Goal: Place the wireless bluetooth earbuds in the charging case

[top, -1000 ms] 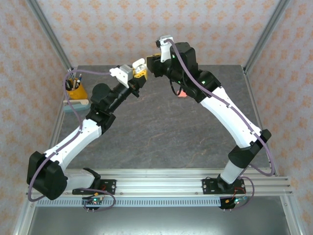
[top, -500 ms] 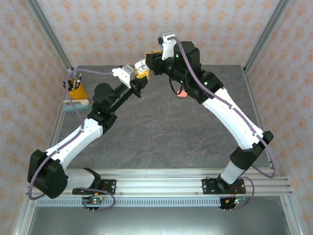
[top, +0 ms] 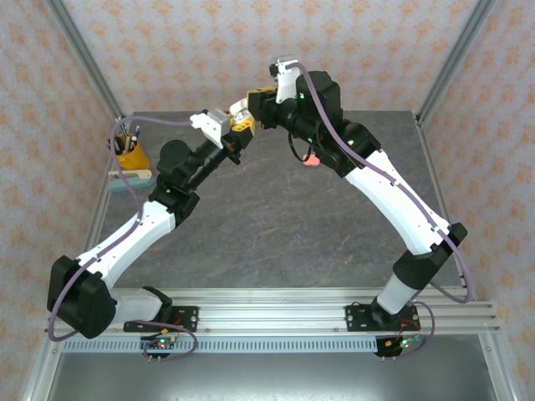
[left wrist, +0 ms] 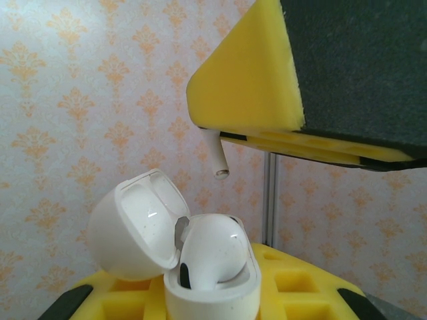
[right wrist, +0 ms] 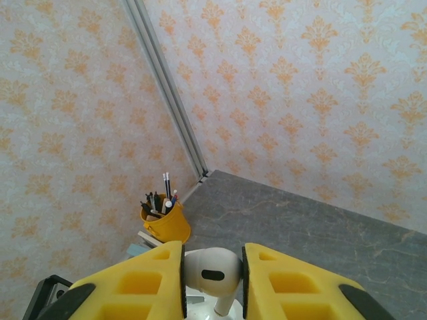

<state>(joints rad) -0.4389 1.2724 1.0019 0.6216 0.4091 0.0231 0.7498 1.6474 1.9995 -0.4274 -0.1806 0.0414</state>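
aloft, right tool pinches earbud

We see pale cream walls printed all over with a repeating orange damask motif. The table is dark grey with lighter marbled veins. The left arm and right arm are white with black joints, and their cables are purple. The left tool and right tool have bright yellow fingers with black patches. The earbud is glossy white with one dark oval spot. The case is white with faint specks. A small item is salmon-pink. The cup is yellow-orange, and the frame is silver.
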